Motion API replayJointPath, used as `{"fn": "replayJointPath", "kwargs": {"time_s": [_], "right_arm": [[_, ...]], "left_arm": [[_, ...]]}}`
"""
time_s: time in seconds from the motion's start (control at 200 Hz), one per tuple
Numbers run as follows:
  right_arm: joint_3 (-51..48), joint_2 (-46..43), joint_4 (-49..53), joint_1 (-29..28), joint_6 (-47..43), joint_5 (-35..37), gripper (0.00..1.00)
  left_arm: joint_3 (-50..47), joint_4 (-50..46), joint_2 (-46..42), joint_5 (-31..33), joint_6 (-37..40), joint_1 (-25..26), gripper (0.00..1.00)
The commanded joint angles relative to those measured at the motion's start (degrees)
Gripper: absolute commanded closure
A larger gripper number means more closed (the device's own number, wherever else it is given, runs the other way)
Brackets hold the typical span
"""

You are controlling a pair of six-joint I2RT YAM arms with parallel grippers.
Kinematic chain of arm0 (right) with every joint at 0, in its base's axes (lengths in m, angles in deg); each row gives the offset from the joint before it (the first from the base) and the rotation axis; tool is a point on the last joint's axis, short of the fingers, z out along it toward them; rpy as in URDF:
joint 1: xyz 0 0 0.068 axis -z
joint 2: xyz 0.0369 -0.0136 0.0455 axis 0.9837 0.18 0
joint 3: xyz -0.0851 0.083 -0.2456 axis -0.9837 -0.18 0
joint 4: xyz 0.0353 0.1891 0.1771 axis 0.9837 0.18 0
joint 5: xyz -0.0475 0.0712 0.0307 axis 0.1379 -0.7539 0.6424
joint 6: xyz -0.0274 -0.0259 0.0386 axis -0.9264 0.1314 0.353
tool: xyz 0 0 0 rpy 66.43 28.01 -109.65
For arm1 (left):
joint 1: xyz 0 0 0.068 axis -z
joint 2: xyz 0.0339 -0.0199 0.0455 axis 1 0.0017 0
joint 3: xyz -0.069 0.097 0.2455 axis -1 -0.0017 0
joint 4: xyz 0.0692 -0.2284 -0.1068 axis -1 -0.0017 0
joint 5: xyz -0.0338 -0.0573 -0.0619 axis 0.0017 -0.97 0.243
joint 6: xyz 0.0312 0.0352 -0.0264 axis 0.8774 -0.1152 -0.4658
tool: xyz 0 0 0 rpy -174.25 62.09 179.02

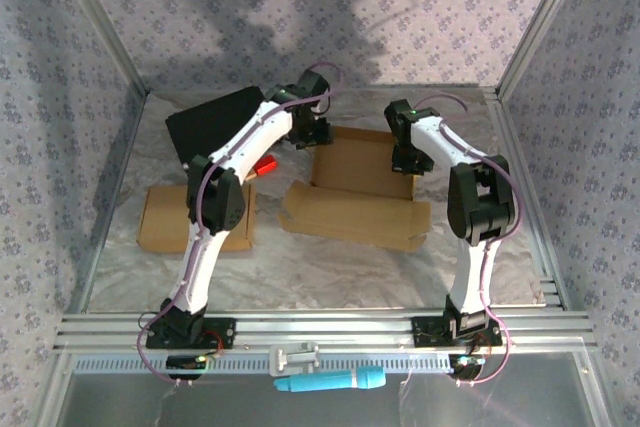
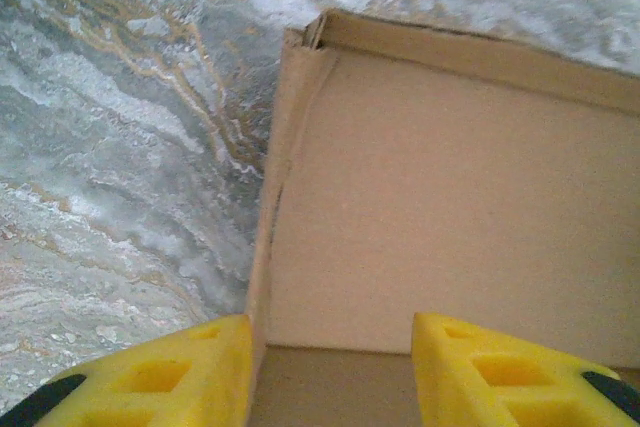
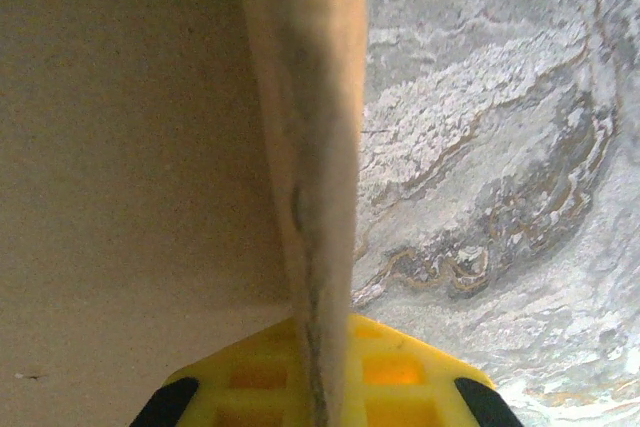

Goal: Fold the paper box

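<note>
The brown paper box [image 1: 365,162] lies mid-table with its side walls raised and a wide flap [image 1: 350,215] spread toward me. My left gripper [image 1: 312,132] is at the box's left wall. In the left wrist view its yellow fingers [image 2: 150,377] stand apart, and the left gripper [image 2: 330,387] is open. The upright left wall [image 2: 275,187] rises just inside the left finger, and the box floor [image 2: 450,217] lies between the fingers. My right gripper [image 1: 408,159] is at the right wall. In the right wrist view the right gripper [image 3: 325,377] is shut on that wall [image 3: 310,147].
A second flat cardboard piece [image 1: 165,217] lies at the left, partly under the left arm. A black block [image 1: 215,122] sits at the back left with a small red object [image 1: 265,167] beside it. A blue tool [image 1: 330,382] rests below the front rail. Patterned walls close in three sides.
</note>
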Motion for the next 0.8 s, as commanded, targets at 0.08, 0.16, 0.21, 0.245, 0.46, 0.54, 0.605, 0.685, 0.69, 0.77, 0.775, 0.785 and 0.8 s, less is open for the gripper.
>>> {"fn": "replayJointPath", "kwargs": {"time_s": [0.08, 0.16, 0.21, 0.245, 0.46, 0.54, 0.605, 0.685, 0.69, 0.77, 0.775, 0.785, 0.8], "right_arm": [[-0.07, 2.0, 5.07, 3.8, 6.81, -3.57, 1.0], [-1.83, 1.98, 5.68, 7.01, 11.52, -7.23, 1.0], [-2.82, 1.68, 5.89, 8.57, 13.54, -9.17, 1.0], [-3.46, 1.36, 5.89, 9.71, 14.7, -10.4, 1.0], [-5.57, 0.24, 6.08, 14.18, 20.32, -16.79, 1.0], [-6.87, 0.21, 6.0, 15.41, 23.08, -19.2, 1.0], [-8.43, -0.08, 5.22, 16.31, 25.55, -21.21, 1.0], [-10.71, -0.97, 3.65, 17.25, 28.65, -22.84, 1.0], [-10.86, -1.02, 3.58, 17.28, 28.94, -23.01, 1.0], [-13.63, -2.17, 1.97, 17.61, 33.77, -25.38, 1.0], [-13.82, -2.28, 1.91, 17.59, 34.05, -25.52, 1.0], [-14.09, -2.41, 1.71, 17.67, 34.64, -25.73, 1.0], [-14.53, -2.59, 1.56, 17.63, 35.39, -26.11, 1.0]], "left_arm": [[4.56, -4.43, -5.05, 0.52, -1.16, -1.87, 0.54], [3.67, -5.15, -7.94, 2.09, -0.83, -3.27, 0.54], [1.93, -5.13, -10.07, 2.9, -0.42, -4.16, 0.54], [0.28, -5.03, -11.65, 3.18, -0.24, -4.83, 0.54], [-19.02, 0.9, -23.85, 3.23, -0.58, -7.9, 0.58], [-27.43, 3.61, -27.84, 2.42, -1.48, -8.1, 0.61], [-33.68, 6.58, -30.35, -0.05, -3.07, -8.02, 0.63], [-39.81, 10.11, -32.46, -2.04, -5.25, -6.79, 0.66], [-40.1, 10.28, -32.55, -2.13, -5.37, -6.7, 0.66], [-44.1, 13.61, -33.25, -3.93, -7.52, -4.67, 0.67], [-44.32, 13.8, -33.3, -3.99, -7.64, -4.5, 0.67], [-44.74, 14.15, -33.33, -4.17, -7.94, -4.21, 0.67], [-45.28, 14.73, -33.34, -4.23, -8.36, -3.81, 0.67]]}}
